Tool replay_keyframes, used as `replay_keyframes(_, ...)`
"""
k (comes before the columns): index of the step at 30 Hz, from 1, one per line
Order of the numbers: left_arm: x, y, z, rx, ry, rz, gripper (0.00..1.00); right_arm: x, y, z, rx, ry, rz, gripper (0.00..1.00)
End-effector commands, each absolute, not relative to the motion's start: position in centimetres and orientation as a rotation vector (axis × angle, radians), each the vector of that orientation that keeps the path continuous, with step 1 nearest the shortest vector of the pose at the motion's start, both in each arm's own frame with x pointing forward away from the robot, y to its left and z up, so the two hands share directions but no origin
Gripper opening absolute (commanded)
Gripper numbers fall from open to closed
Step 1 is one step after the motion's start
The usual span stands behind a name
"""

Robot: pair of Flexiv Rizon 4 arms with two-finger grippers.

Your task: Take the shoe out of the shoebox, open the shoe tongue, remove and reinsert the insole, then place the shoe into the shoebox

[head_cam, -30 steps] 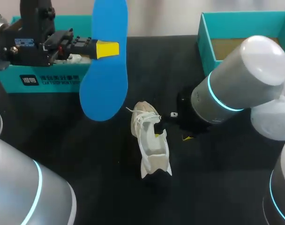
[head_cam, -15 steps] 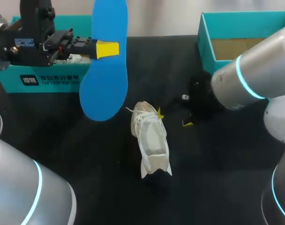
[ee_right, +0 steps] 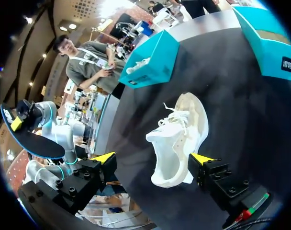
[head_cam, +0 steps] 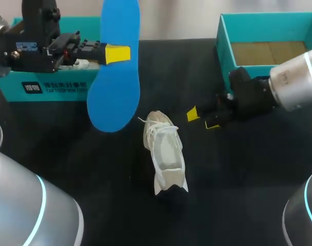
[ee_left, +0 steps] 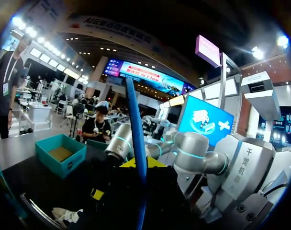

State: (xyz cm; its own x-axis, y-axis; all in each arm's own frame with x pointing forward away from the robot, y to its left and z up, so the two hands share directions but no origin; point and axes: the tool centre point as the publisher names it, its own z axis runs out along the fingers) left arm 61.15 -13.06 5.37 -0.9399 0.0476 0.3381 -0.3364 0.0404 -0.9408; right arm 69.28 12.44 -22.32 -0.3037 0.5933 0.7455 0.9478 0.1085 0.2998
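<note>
Black logo patch and a row of black lettering mark the front wall of the teal cardboard shoebox (head_cam: 58,88), upper left of the head view. A small blue-and-white label sits on the left arm's black wrist block (head_cam: 40,48). Dark characters run down a pale grey robot casing (ee_left: 245,165) in the left wrist view.

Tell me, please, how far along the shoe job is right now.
Done: the shoe lies out on the table, its insole removed. In hand: the left gripper holds the blue insole up above the table; the right gripper is open and empty beside the shoe. Left: reinsert the insole, then put the shoe into the shoebox.
</note>
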Motion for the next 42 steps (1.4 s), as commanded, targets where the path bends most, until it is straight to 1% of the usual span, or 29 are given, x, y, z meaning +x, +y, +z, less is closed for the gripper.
replay_keyframes(1, 61.0, -13.0, 5.4, 0.297, -2.046, 1.979, 0.0, 69.1, 12.3, -22.8, -1.407, -1.871, -1.134, 1.0)
replay_keyframes(4, 61.0, -13.0, 5.4, 0.297, -2.046, 1.979, 0.0, 70.5, 13.0, -23.8, -1.384, -1.817, -1.084, 1.0)
replay_keyframes(6, 61.0, -13.0, 5.4, 0.297, -2.046, 1.979, 0.0, 71.3, 13.2, -23.6, -1.361, -1.771, -1.073, 1.0)
replay_keyframes(16, 61.0, -13.0, 5.4, 0.297, -2.046, 1.979, 0.0, 71.6, 12.6, -19.8, -1.285, -1.687, -1.137, 1.0)
replay_keyframes(17, 61.2, -13.1, 5.1, 0.267, -2.05, 2.024, 0.0, 71.6, 12.6, -19.6, -1.28, -1.684, -1.142, 1.0)
replay_keyframes(22, 61.7, -13.0, 3.7, -0.031, -2.058, 2.274, 0.0, 71.5, 12.6, -18.9, -1.261, -1.66, -1.131, 1.0)
replay_keyframes(28, 62.7, -13.3, 0.5, -0.557, -2.053, 2.544, 0.0, 71.7, 12.7, -18.4, -1.219, -1.62, -1.14, 1.0)
replay_keyframes(31, 63.4, -13.5, -0.2, -0.948, -1.998, 2.682, 0.0, 71.9, 12.7, -18.1, -1.186, -1.573, -1.185, 1.0)
replay_keyframes(32, 63.6, -13.5, -0.5, -1.146, -1.956, 2.721, 0.0, 71.9, 12.7, -18.1, -1.186, -1.573, -1.185, 1.0)
replay_keyframes(42, 63.6, -13.5, -0.5, -1.146, -1.956, 2.721, 0.0, 71.9, 12.7, -18.1, -1.186, -1.573, -1.185, 1.0)
